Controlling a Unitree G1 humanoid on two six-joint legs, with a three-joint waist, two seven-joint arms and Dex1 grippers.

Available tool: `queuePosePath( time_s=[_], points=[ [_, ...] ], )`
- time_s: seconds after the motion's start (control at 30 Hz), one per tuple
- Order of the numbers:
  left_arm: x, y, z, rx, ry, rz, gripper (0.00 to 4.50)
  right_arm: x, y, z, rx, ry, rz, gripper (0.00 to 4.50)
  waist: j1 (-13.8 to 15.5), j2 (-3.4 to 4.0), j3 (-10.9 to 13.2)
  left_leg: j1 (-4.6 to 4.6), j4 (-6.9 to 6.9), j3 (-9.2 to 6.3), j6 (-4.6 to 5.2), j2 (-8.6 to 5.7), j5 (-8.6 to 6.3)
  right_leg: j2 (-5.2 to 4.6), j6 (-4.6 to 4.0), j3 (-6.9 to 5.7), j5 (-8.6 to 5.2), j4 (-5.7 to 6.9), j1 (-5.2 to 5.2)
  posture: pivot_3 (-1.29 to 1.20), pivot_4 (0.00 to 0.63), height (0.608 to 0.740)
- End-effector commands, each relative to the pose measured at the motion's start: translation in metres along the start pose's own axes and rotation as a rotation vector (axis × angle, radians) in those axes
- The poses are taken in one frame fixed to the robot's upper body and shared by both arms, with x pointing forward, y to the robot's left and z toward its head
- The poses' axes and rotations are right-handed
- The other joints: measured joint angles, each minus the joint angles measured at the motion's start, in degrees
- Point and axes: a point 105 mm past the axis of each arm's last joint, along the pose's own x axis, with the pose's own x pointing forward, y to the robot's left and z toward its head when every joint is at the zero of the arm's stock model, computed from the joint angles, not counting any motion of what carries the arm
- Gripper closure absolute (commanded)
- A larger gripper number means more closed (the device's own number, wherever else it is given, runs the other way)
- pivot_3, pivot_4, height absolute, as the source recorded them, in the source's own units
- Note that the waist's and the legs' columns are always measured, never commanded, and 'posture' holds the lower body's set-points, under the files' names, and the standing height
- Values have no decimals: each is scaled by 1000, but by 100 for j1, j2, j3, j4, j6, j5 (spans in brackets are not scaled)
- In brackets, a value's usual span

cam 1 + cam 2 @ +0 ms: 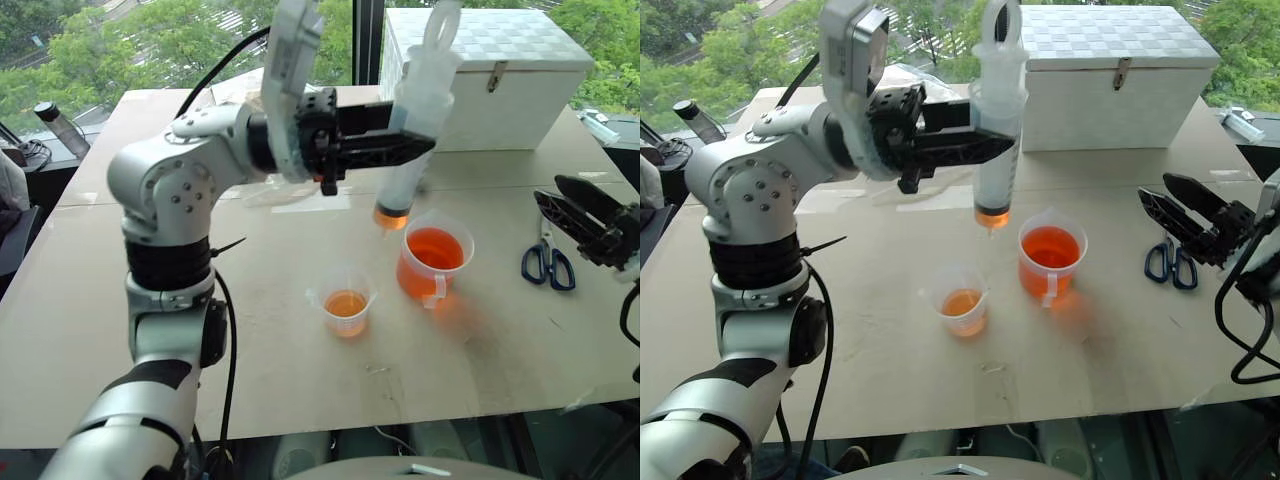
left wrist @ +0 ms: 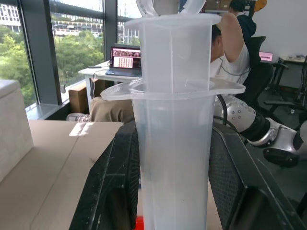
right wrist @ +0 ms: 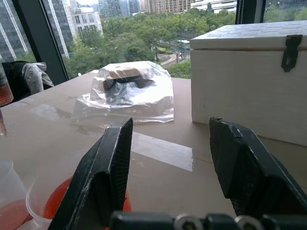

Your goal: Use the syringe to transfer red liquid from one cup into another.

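So you're mid-transfer, judging by how things lie. Biggest first: the table (image 1: 300, 390) spans most of the frame, w/ a white box (image 1: 500, 70) at the upper right and a crumpled clear plastic bag (image 3: 125, 91) behind the work area, upper centre.

Your left gripper (image 1: 395, 148) sits upper centre of the frame, fingers pressed onto the syringe (image 1: 415, 130) barrel from both sides; the left wrist view shows both black fingers (image 2: 115, 187) tight against the translucent barrel. The syringe hangs upright, tip down, w/ a small amount of red liquid (image 1: 391, 216) showing at the bottom of the barrel near the tip. The tip is in the air, above and just left of the beaker (image 1: 434, 258), which sits centre-right and looks well filled w/ orange-red liquid. It isn't over the small cup (image 1: 346, 299) yet; that cup stands lower left of the beaker, near it but apart, and already has some orange liquid in the bottom.

Your right gripper (image 1: 590, 215) is at the right edge, fingers spread and holding nothing, near blue-handled scissors (image 1: 547, 262) lying on the table.

My read: a draw from the beaker looks done, and some liquid has reached the cup already. What's left for you: carry the tip over the small cup, lower it, and push the plunger. Whether more rounds are needed, I can't tell.
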Motion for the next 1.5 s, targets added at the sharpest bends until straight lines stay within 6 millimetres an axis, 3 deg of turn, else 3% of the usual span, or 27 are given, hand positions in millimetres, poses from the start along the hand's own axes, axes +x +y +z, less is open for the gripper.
queuePosePath(
  time_s=[0.03, 0.27, 0.4, 0.53, 0.7, 0.9, 1.17, 1.5],
  points=[
    [-3, -10, -1, 28, -6, 1, 3112, 9, 11, 24, -5, -77, 69, 1824, 18, -1, 1, -1, 0, -2, 0, 0, 0, 0, 0, -2, 0, 0, 0, 0, 150, 740],
    [-16, -12, -24, 10, 42, 56, 3112, 29, 34, 62, 21, -158, 189, 1824, -8, -1, 1, -2, 0, -1, 0, 0, 0, -3, 0, -2, 0, -1, 0, 0, 150, 740],
    [-20, -15, -30, 9, 63, 52, 3112, 41, 52, 73, 60, -162, 276, 1824, -5, -1, 1, -3, -1, -3, 1, 0, 0, -3, 0, -5, 0, -3, 0, 0, 150, 740],
    [-22, -21, -36, -3, 82, 37, 3112, 53, 75, 66, 73, -71, 377, 1824, -25, -1, 1, -4, -3, -1, 1, 0, 0, -4, 0, -2, 0, -3, -1, 0, 150, 740],
    [-22, -27, -38, -15, 90, 18, 3112, 70, 85, 46, 29, 56, 400, 1824, -16, -2, 1, -4, -2, -1, 2, 0, -1, -6, 0, -3, 0, -4, -1, 0, 150, 740],
    [-22, -28, -40, -10, 93, 29, 3112, 75, 111, 46, 82, 68, 535, 1824, -25, -3, 2, -6, -3, -2, 2, 0, -1, -6, 0, -4, 0, -5, -2, 0, 150, 740],
    [-25, -30, -54, 18, 144, 34, 3112, 80, 127, 49, 122, 58, 596, 1824, -24, -3, 2, -6, -4, -3, 2, 0, -1, -7, 0, -5, 0, -5, -2, 0, 150, 740],
    [-29, -28, -62, 7, 134, 69, 3112, 87, 136, 33, 146, 111, 601, 1824, -22, -3, 2, -7, -6, -3, 3, 0, -2, -8, 0, -5, 0, -5, -4, 0, 150, 740]
  ],
)
